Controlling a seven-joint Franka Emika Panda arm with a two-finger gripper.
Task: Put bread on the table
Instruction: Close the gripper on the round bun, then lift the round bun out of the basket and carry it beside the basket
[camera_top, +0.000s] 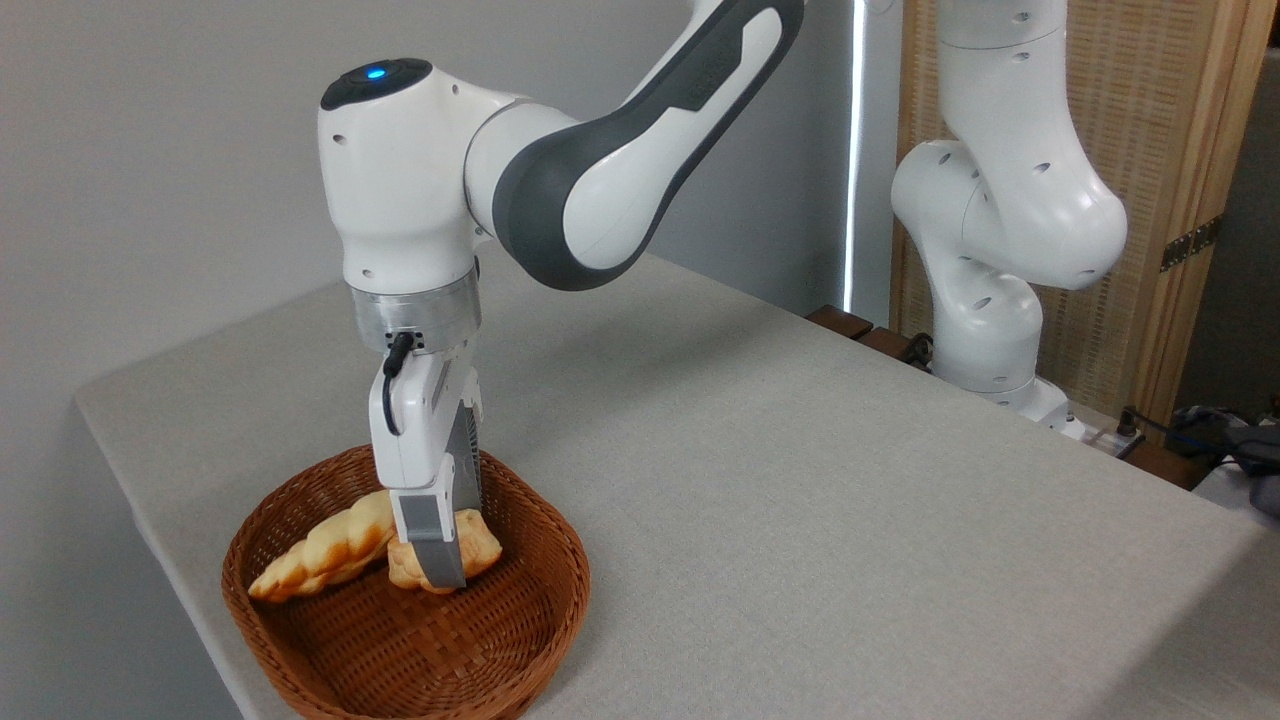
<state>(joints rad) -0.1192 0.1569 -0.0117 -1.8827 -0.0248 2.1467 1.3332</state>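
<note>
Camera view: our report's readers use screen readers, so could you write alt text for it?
A white robot arm's hand reaches into a brown wicker basket at the near left corner of a grey table, its fingers open around a small round bread. A longer twisted loaf lies beside it in the basket.

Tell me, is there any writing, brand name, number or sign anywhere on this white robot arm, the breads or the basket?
None can be read.
The white robot arm shows only a blue light, no lettering.
The brown woven wicker basket, the small round golden bun and the grey fabric-covered table carry no text.
</note>
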